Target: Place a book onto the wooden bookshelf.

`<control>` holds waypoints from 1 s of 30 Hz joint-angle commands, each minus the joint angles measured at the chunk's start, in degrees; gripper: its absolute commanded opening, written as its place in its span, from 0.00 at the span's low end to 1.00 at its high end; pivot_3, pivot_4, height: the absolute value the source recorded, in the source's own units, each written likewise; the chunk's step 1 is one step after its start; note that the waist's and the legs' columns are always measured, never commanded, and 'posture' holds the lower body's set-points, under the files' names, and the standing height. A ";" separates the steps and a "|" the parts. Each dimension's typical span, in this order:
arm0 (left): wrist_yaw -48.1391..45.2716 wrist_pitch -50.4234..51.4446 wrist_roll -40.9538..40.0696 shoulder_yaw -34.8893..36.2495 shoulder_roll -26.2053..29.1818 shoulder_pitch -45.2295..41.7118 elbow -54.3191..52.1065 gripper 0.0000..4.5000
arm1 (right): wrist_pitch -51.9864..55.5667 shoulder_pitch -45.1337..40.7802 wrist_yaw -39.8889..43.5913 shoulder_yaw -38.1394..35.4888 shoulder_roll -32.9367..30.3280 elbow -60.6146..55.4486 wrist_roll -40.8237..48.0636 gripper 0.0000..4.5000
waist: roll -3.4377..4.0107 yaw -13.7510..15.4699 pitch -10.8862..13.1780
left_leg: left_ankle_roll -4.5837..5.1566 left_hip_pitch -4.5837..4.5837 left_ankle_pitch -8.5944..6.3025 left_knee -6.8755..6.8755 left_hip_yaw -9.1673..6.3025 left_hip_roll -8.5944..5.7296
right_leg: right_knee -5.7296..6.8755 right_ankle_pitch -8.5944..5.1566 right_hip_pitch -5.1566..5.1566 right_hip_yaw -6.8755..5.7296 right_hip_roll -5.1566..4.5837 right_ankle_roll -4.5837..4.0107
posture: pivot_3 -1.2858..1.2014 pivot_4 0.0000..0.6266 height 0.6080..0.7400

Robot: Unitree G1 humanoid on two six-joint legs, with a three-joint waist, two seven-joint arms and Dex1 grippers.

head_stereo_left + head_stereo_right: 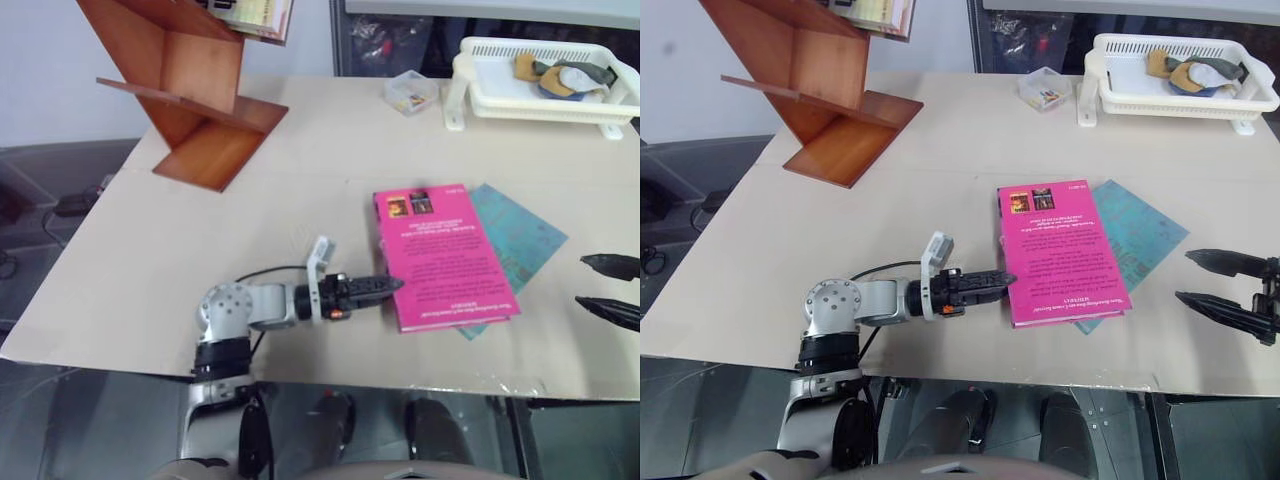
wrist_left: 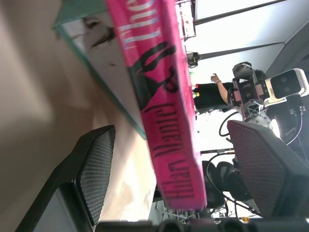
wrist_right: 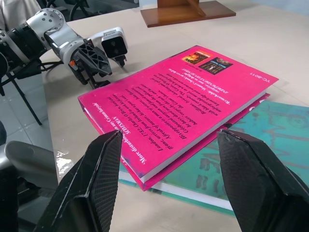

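Left arm [image 1: 855, 305]: silver round joints, black wrist collar, white camera block, thin black cable; grippers' fingers [image 3: 99, 179] black w/ mesh pads.

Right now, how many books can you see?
3, maybe more: a pink book on the table, a teal book partly under it, and one on the wooden shelf, cut off at the frame's edge.

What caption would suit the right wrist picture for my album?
Open right gripper faces the pink book lying on a teal book, left gripper at its spine.
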 commanded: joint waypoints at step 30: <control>-17.64 -27.56 17.29 2.25 2.43 -30.46 56.52 0.91 | 1.57 -1.34 0.45 0.10 -0.20 -2.85 2.08 0.71 | -0.07 0.01 -0.02 | 0.01 -0.05 -0.01 0.11 -0.06 -0.05 | 0.03 0.03 0.00 -0.07 0.00 0.06 | 0.52 0.24 1.00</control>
